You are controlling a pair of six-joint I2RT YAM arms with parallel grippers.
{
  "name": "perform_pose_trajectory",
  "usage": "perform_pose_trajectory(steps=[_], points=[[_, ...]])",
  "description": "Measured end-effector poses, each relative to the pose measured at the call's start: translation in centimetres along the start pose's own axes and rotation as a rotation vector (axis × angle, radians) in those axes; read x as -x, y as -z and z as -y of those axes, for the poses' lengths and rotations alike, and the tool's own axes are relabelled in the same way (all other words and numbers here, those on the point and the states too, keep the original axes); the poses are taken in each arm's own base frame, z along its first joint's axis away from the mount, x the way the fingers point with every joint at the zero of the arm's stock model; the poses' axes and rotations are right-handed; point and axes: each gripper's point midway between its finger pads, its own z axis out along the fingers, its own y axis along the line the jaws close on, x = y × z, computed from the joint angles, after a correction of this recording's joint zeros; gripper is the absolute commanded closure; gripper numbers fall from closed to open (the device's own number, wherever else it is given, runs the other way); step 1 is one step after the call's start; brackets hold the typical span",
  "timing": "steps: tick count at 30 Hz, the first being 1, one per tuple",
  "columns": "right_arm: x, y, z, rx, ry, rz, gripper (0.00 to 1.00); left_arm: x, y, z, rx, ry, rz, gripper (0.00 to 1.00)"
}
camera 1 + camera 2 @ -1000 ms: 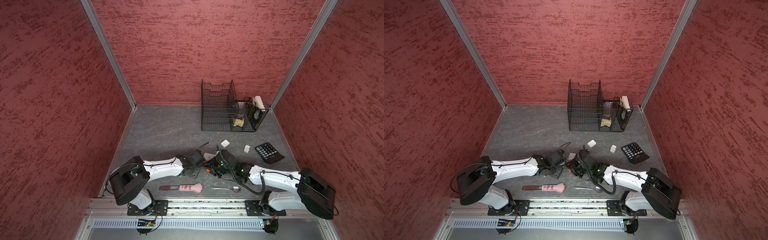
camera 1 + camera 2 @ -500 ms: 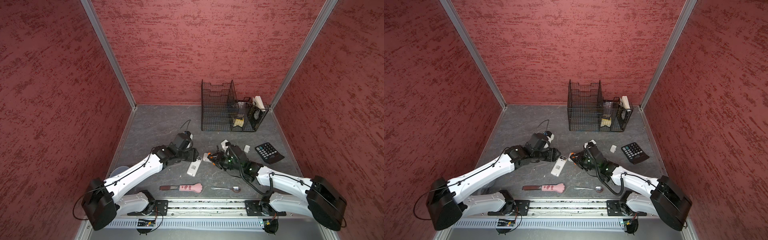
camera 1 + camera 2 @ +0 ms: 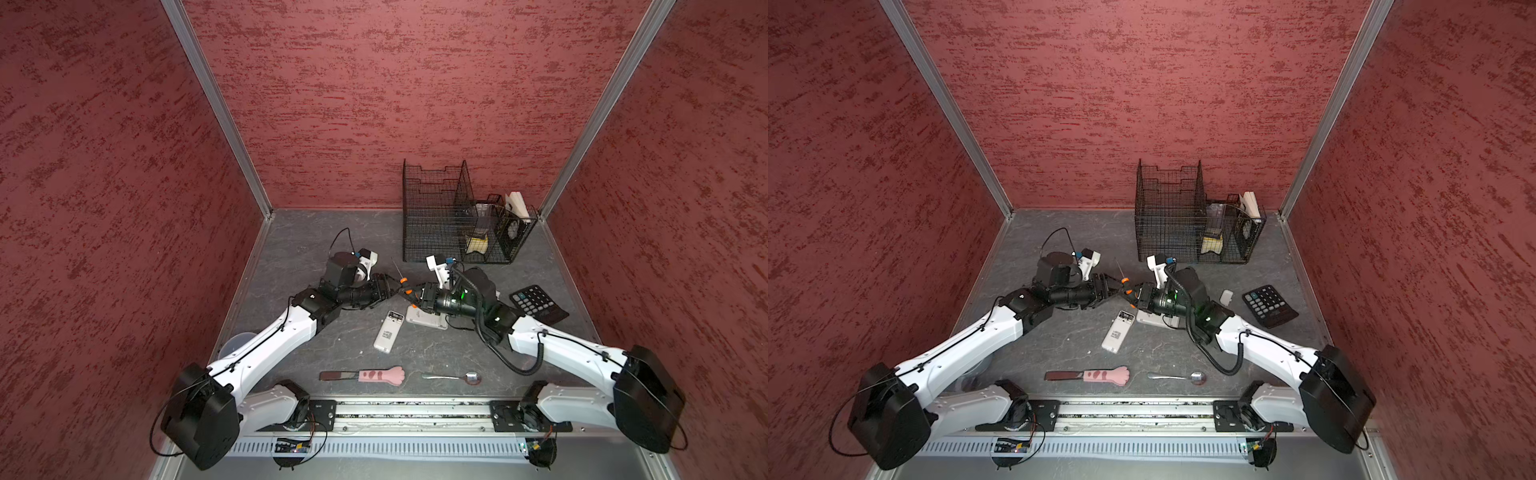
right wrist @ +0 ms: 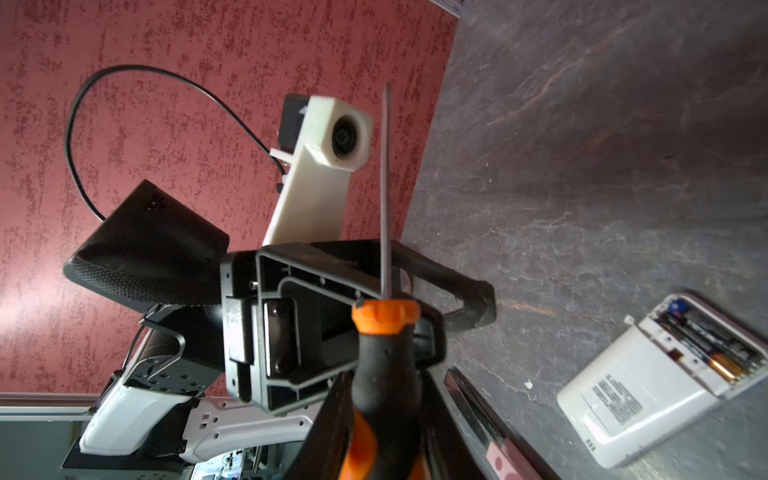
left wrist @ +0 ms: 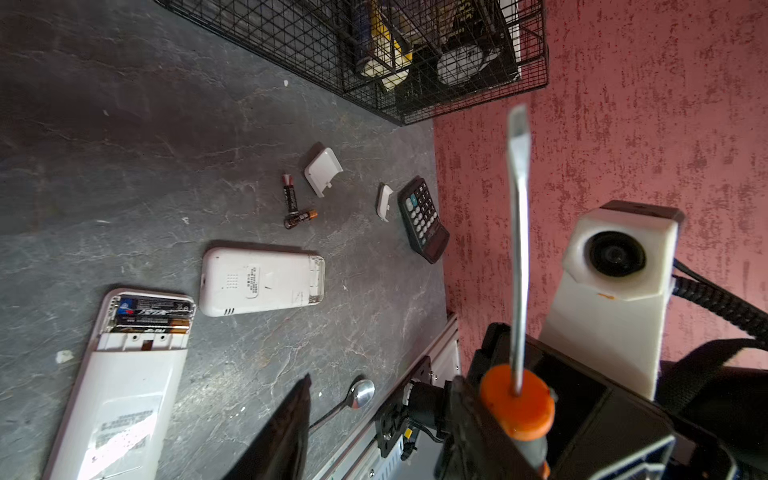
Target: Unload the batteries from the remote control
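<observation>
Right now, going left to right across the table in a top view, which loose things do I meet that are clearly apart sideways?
In a top view: paw-handled tool → spoon → calculator.

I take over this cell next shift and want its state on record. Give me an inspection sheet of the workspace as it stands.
Surface: grey stone-look table, a few white specks.
Job's things: long remote open, two batteries inside; two loose batteries by the short remote, which looks empty; large cover and small cover off.
Clutter: calculator, spoon, pink spatula, wire basket.
Grippers: right gripper shut on screwdriver; left gripper open, empty, close by.
Cables: coiled cable droops from right arm; thin cable loops above left wrist.
Surroundings: red textured walls, metal rail in front.
</observation>
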Motion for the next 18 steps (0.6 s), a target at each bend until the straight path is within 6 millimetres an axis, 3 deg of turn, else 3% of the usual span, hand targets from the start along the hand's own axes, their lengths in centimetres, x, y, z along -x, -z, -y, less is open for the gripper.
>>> perform_pose_trajectory(steps=[7,13,18], points=[[-0.1,0.0,-0.2,0.012,0.013,-0.009,1.0,0.5,0.8,0.8,-0.025,0.012,0.034,0.46],[-0.3,-0.1,0.3,-0.002,0.008,-0.017,1.0,0.9,2.5,3.3,-0.105,-0.03,0.082,0.46],[-0.4,-0.5,0.7,-0.012,0.006,-0.03,1.0,1.0,2.8,3.8,-0.123,-0.035,0.092,0.47]])
